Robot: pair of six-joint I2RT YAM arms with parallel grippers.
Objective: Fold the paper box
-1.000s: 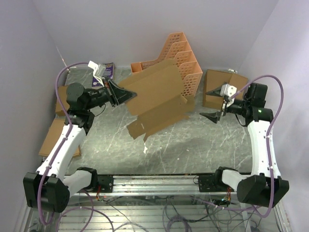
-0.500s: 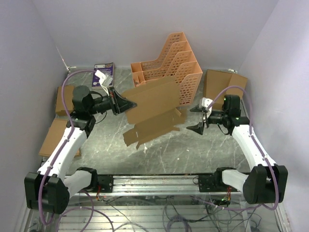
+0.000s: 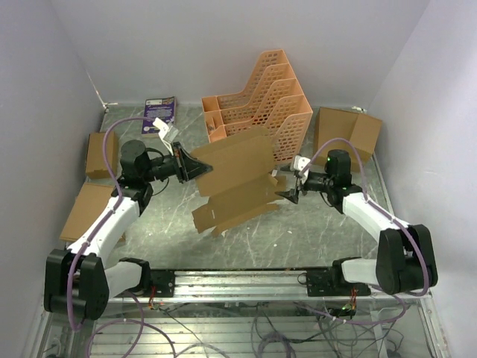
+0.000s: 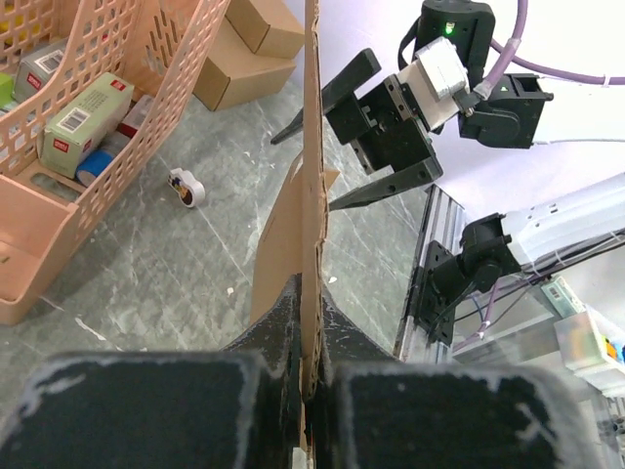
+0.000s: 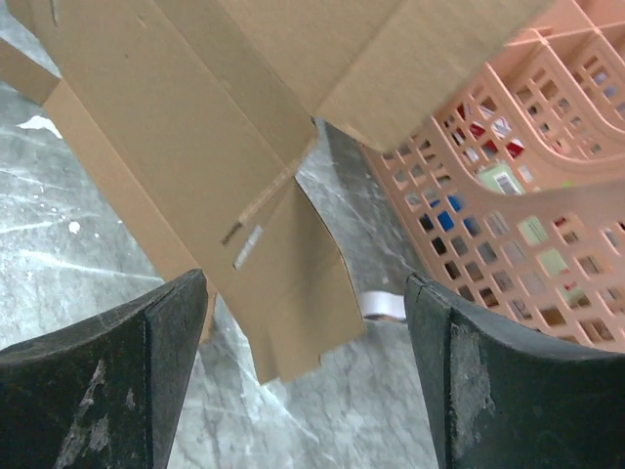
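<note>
Beyond the right gripper point(image 5: 303, 362), an orange plastic lattice file rack point(image 5: 527, 195) holds small coloured cartons point(image 4: 86, 109), visible through its square holes. Between the two arms hangs the paper box point(image 3: 235, 168), a flat brown die-cut cardboard sheet lifted off the grey marbled table point(image 3: 313, 231). The left gripper point(image 3: 201, 166) is clamped on one edge of the sheet, which runs straight out ahead of its fingers. The right gripper's jaws stand wide apart, with a curved lower flap of the sheet just ahead of them, not pinched. A small tape roll point(image 5: 383, 305) lies on the table under that flap, near the rack's foot. Ready-made cardboard boxes point(image 3: 346, 134) sit well behind the right gripper.
</note>
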